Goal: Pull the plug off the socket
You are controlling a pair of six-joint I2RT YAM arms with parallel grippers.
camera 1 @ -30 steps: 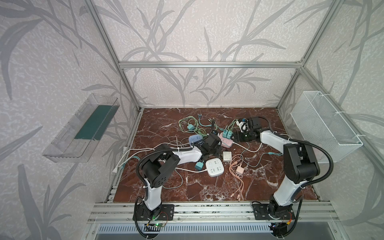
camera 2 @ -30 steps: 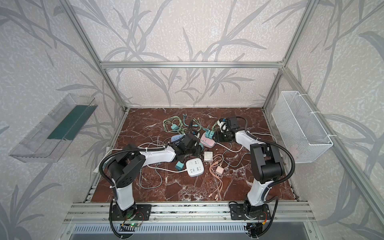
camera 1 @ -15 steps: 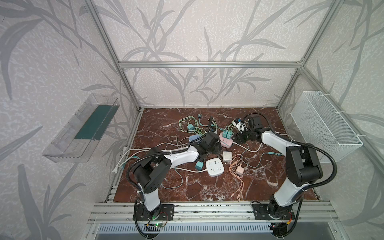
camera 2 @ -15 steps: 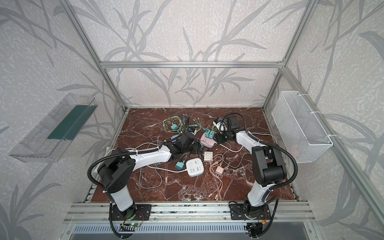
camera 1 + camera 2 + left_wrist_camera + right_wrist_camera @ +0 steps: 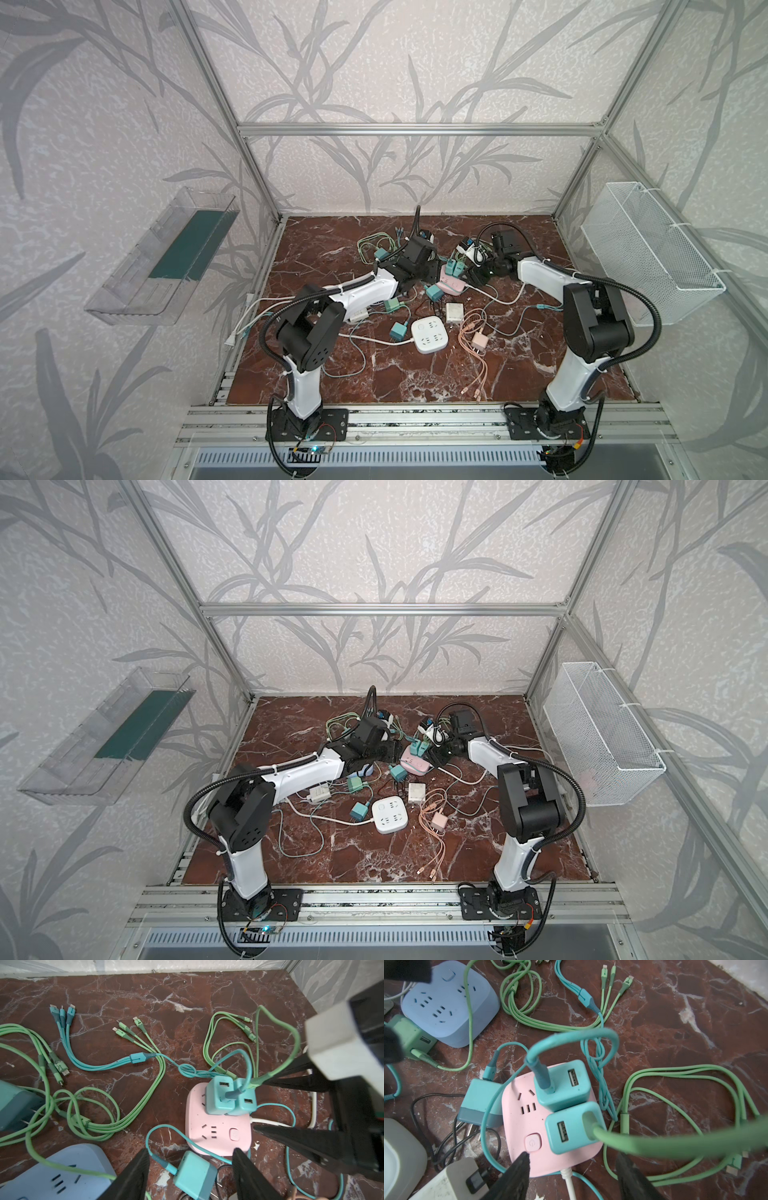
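Two teal plugs (image 5: 454,269) are sitting side by side in the pink socket (image 5: 451,286), mid-worktop (image 5: 332,249) in both top views. The left gripper (image 5: 429,272) and right gripper (image 5: 477,276) are flanking it; the jaws are too small to read here.

Left wrist: left gripper (image 5: 190,1149) jaws are standing released, straddling a loose teal charger (image 5: 195,1174) that is lying against the pink socket (image 5: 218,1132), with gaps on both sides. The right gripper's fingers (image 5: 291,1138) are poking in near the plugs (image 5: 218,1097), not touching.

Right wrist: right gripper (image 5: 573,1155) jaws are spread, gripping nothing, with the tips hovering at the socket's (image 5: 513,1130) edge. Both plugs (image 5: 562,1084) are sitting fully seated. A green cable (image 5: 675,1142) is running out of one. A blue socket (image 5: 446,1001) is lying apart.
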